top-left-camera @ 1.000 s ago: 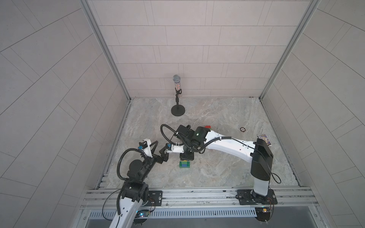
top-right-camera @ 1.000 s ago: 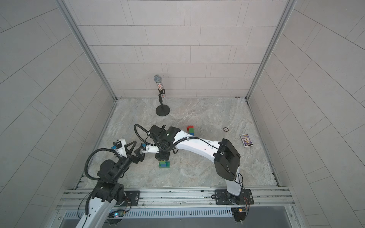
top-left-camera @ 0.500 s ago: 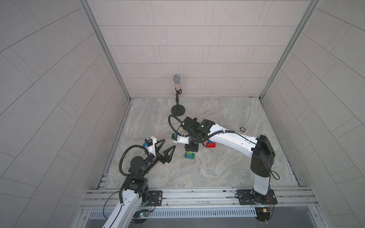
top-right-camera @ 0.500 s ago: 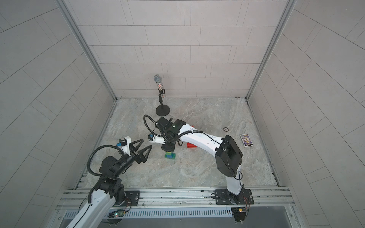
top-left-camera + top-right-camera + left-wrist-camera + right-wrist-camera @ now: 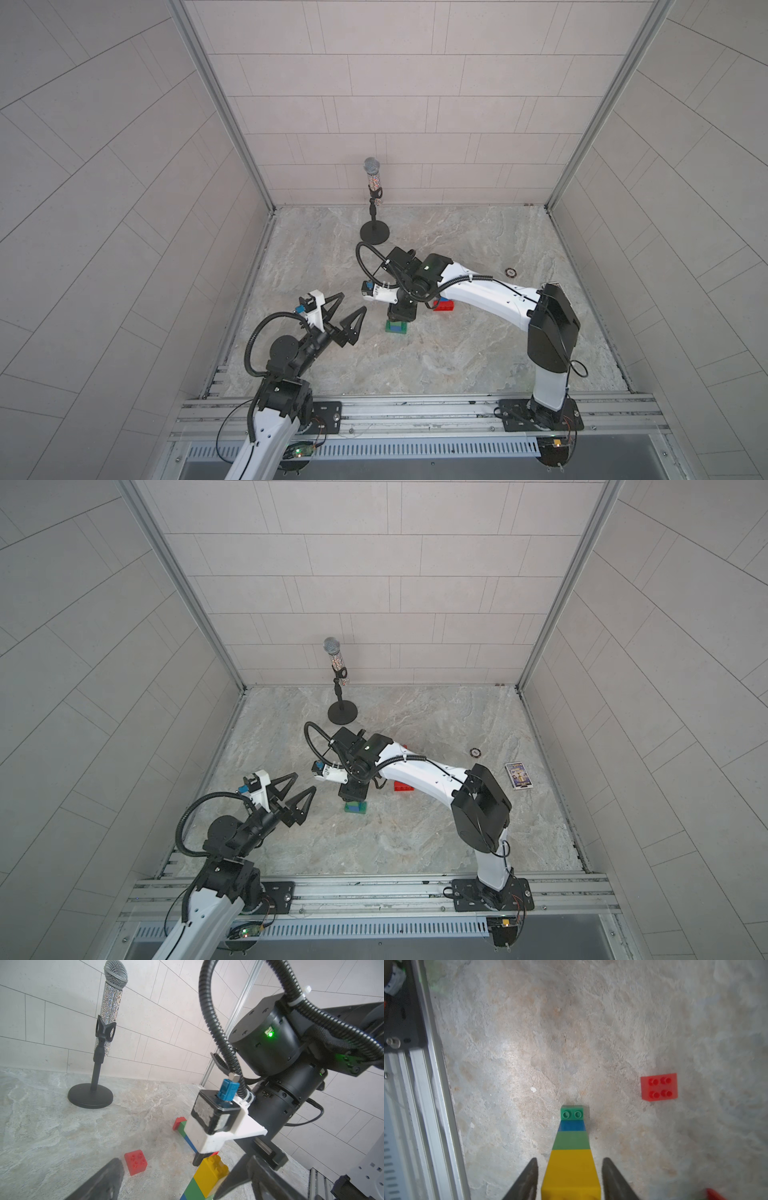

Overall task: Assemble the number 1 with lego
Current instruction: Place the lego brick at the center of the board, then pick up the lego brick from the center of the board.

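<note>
right gripper [image 5: 570, 1160] spread astride lego stack [image 5: 572, 1139]; marbled surface [image 5: 529, 1032], tiled walls [image 5: 374, 104].

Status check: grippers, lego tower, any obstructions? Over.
Right gripper open, straddling yellow top brick of lego tower. Left gripper open, clear of it. Loose red brick on table, apart from tower.

Right gripper [image 5: 353, 798] over green-blue lego stack [image 5: 356, 808] — left gripper [image 5: 305, 782] spread wide, nearby.
</note>
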Tool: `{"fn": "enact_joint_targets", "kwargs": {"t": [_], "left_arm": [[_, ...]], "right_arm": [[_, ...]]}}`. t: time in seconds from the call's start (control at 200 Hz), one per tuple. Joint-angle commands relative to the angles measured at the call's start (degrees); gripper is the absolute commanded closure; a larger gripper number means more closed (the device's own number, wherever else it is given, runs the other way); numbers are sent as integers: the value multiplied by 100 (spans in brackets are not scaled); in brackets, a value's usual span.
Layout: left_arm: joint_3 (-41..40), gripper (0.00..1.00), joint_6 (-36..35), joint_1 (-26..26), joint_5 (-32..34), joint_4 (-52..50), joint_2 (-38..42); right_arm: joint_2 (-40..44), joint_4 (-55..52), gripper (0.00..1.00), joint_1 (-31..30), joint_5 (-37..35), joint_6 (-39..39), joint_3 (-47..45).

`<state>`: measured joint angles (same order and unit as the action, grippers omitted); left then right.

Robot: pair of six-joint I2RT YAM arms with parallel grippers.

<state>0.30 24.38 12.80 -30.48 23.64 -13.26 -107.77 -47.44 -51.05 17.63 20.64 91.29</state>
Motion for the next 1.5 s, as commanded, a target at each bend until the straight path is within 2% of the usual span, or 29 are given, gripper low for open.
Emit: {"fn": "enact_joint_targets", "kwargs": {"t": [0.0,0.215,0.315,0.45,0.53,0.57,0.615,0.715,0.82,0.916,1.016,1.116,1.216,1.321,1.496], "left_arm": [[-232,0,-25,27,7,133,-19],[-234,0,85,23,0,118,78],[-232,0,227,24,-51,21,288],[-223,0,363,27,-272,-90,514],[-223,0,407,22,-428,-106,517],[-222,0,428,21,-475,-85,504],[-225,0,453,29,-505,-58,488],[-232,0,514,22,-640,1,479],[-232,0,552,21,-658,-47,543],[-184,0,533,23,-115,-499,590],[-120,0,622,29,624,-1111,736],[-101,0,620,22,774,-1392,944],[-89,0,609,25,850,-1584,1108],[-91,0,609,23,877,-1631,1141],[-91,0,619,28,878,-1606,1098]], "right_arm": [[140,-11,1,3,-40,-43,-70],[416,-74,1,16,-131,-133,101],[746,97,1,11,-443,-321,150],[1419,1255,1,57,-1185,-1164,-349],[1517,1437,1,241,-819,-1749,-377],[1385,1306,1,398,-465,-2075,-234],[1061,795,1,549,-33,-1975,222],[264,-109,0,663,-61,-1904,1243],[-308,15,14,705,-313,-2239,1665],[-906,-166,22,775,-439,-2677,2288],[-1545,-548,20,798,-585,-2987,2931],[-2075,-885,20,806,-693,-3205,3392],[-2425,-1074,24,807,-792,-3408,3606],[-2626,-1083,35,805,-733,-3598,3574],[-2698,-850,38,807,-596,-3838,3185]]}}
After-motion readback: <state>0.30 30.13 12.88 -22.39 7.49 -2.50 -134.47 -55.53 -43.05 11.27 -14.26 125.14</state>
